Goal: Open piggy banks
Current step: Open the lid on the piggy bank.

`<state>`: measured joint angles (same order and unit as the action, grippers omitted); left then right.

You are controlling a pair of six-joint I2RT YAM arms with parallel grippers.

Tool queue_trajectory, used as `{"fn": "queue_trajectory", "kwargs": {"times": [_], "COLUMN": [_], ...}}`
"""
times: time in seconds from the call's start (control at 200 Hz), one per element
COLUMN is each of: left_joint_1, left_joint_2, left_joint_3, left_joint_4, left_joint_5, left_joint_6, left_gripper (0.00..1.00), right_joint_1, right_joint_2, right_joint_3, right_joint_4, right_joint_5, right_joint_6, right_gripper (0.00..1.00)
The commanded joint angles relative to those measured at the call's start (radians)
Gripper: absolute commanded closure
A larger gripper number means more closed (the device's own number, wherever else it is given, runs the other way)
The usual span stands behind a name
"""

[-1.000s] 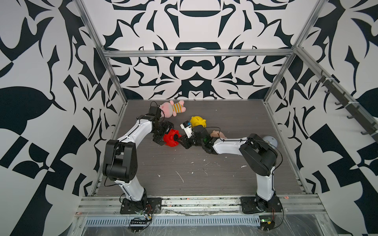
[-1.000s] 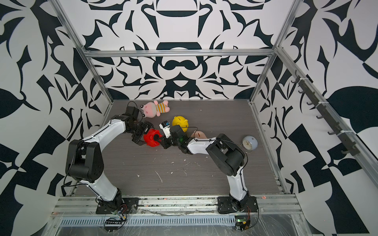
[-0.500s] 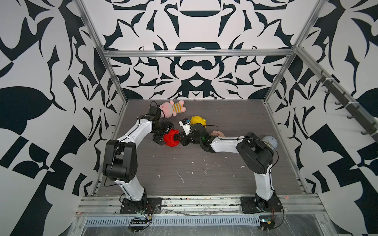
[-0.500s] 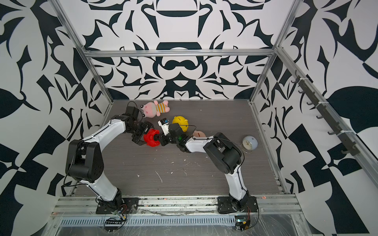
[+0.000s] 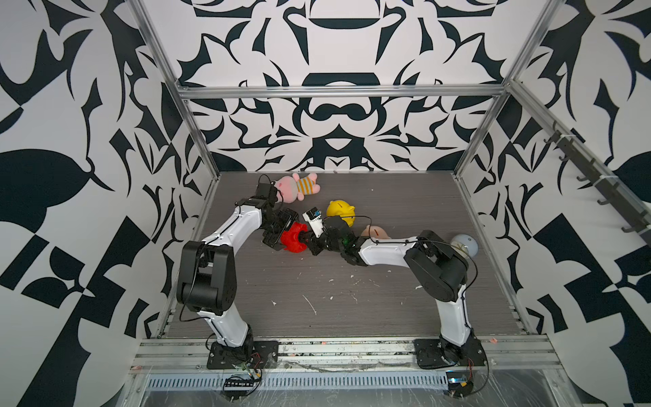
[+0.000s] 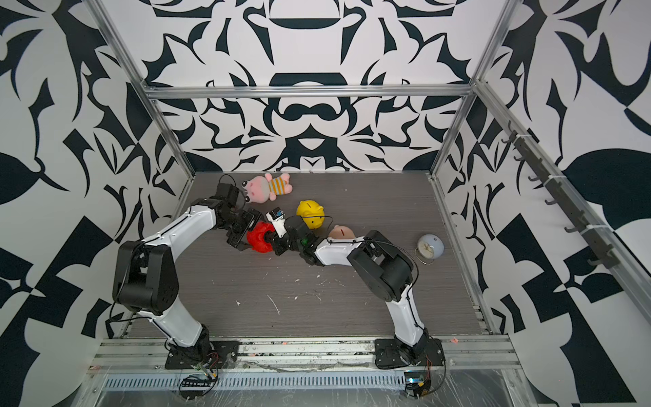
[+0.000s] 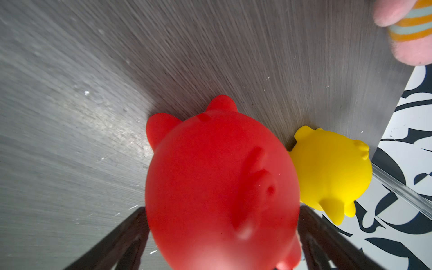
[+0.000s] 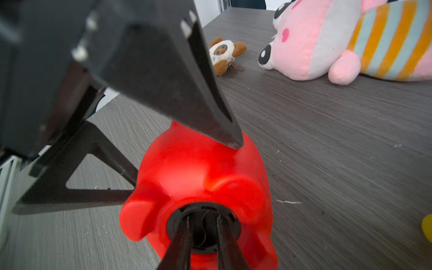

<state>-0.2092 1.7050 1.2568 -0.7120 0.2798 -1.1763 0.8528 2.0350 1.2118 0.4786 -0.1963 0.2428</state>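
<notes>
This is looking like a robotics lab cell. An aluminium frame (image 5: pixel 334 92) is boxing in a grey wood-grain table (image 5: pixel 352 310), and black-and-white patterned panels (image 5: pixel 70 105) are lining the walls. The left arm (image 5: pixel 229 229) and the right arm (image 5: pixel 384 252) are standing bolted to a metal rail (image 5: pixel 334 354) along the table's front edge, with a bare circuit board (image 5: pixel 243 381) hanging below. A rack of hooks (image 5: pixel 599 178) is running past the table's right edge.

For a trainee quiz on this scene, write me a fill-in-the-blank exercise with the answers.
The left gripper clasps a piggy bank coloured ___.
The right gripper pinches its plug, which is ___.
The striped plush toy is mostly ___.
The table bears ___ piggy banks in all.
Missing words: red; black; pink; three.
</notes>
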Motion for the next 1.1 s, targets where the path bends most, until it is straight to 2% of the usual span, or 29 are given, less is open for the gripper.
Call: {"fn": "queue_trajectory", "kwargs": {"times": [0.0,0.165,0.24,0.64,1.095], "left_joint_1": [-0.012,-0.013,-0.013,-0.009,-0.004], "left_joint_2": [0.036,0.032,0.033,0.05,0.048], "left_joint_3": [-0.025,-0.03,-0.034,-0.007,0.006], "left_joint_4": [-0.108,-0.109,-0.107,-0.127,-0.139], "left_joint_5": [-0.008,-0.007,-0.005,-0.01,-0.022], "left_joint_6": [0.01,0.009,0.01,0.023,0.03], "left_gripper": [0.0,0.0,0.0,0.0,0.0], "right_joint_1": [0.017,0.029,0.038,0.052,0.048], "right_joint_2": [0.035,0.072,0.085,0.028,-0.124], "right_joint_3": [0.045,0.081,0.083,0.053,-0.097], "right_joint_4": [-0.021,-0.028,-0.019,-0.041,-0.04], "right_joint_5": [0.01,0.064,0.086,0.155,0.188], "right_joint_6": [-0.045,-0.082,-0.105,-0.273,-0.286], "right_gripper": [0.77,0.85,1.0,1.0,1.0]}}
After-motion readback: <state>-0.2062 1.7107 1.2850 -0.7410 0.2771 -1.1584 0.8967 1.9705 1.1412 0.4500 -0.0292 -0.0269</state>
